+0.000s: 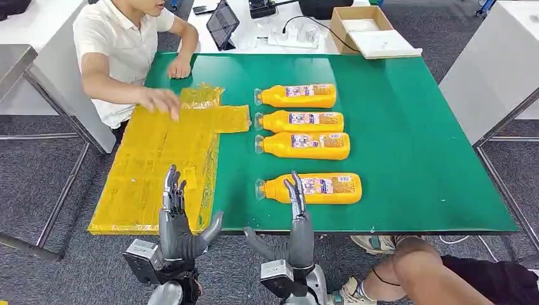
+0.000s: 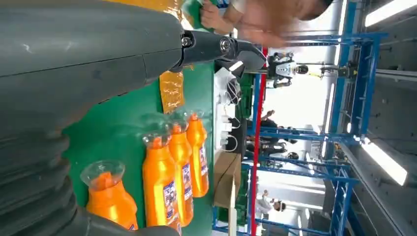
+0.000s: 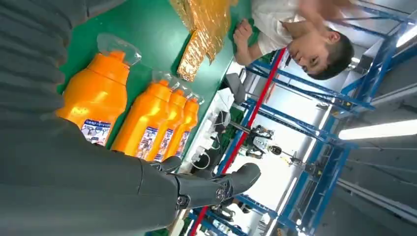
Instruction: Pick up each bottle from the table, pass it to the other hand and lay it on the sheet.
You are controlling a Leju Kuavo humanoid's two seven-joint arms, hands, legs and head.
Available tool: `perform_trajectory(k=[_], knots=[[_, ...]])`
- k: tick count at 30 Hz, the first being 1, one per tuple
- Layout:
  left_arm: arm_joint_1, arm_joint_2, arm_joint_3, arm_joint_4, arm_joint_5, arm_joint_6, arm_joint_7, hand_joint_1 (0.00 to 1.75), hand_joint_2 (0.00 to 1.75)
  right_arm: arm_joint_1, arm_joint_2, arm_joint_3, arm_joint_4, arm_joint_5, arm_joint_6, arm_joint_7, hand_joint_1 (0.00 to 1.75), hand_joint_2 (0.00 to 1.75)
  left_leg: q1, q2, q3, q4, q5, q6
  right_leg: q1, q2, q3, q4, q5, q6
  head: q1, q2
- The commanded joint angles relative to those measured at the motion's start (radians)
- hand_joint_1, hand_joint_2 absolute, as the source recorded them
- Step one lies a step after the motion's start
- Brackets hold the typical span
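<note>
No bottle is lifted yet, so I judge the task is at its very beginning: the first pick-up is still to come. Four orange plastic bottles lie on their sides on the green table top (image 1: 407, 159), with clear caps toward the sheet and printed labels on their bodies. The nearest orange plastic bottle (image 1: 311, 188) lies alone close to the table's front edge; the other three orange bottles (image 1: 302, 121) lie side by side farther back, well apart from it.

The right hand (image 1: 297, 222) stands upright with the fingers straight and the thumb apart, holding nothing; its fingertips (image 1: 293, 187) overlap the nearest bottle in the head view, but I cannot tell if they touch it. The left hand (image 1: 178, 222) is also spread and holds nothing, above the near part of the crinkled yellow plastic sheet (image 1: 146, 184).

The sheet is thin, glossy and wrinkled, and hangs a little over the table's front and left edges. A person in a white shirt (image 1: 121, 44) moves a hand (image 1: 159, 100) in the air above its far part.

The next move, I think, asks the right hand to close around the round, smooth body of the nearest bottle. It may roll or slip, so the grasp should go across its middle.
</note>
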Motion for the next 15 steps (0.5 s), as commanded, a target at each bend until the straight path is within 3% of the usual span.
perform_trajectory(k=[1,15], knots=[[-0.021,0.012,-0.006,0.035,0.009,-0.005,-0.032,0.0,1.75,0.021,0.008,-0.047,-0.023,0.026,-0.065,-0.031,0.0,1.75,0.0,0.0,0.004,-0.001,-0.001,-0.001,0.0,-0.001,0.004,-0.001,-0.002,-0.001,0.0,0.0],[-0.027,0.02,-0.011,0.023,0.0,-0.004,-0.032,0.0,1.75,0.031,0.02,-0.092,-0.089,0.074,-0.065,-0.031,0.0,1.75,0.0,0.0,0.005,-0.001,-0.002,-0.001,0.001,-0.001,0.005,0.0,-0.003,-0.002,0.0,0.0]])
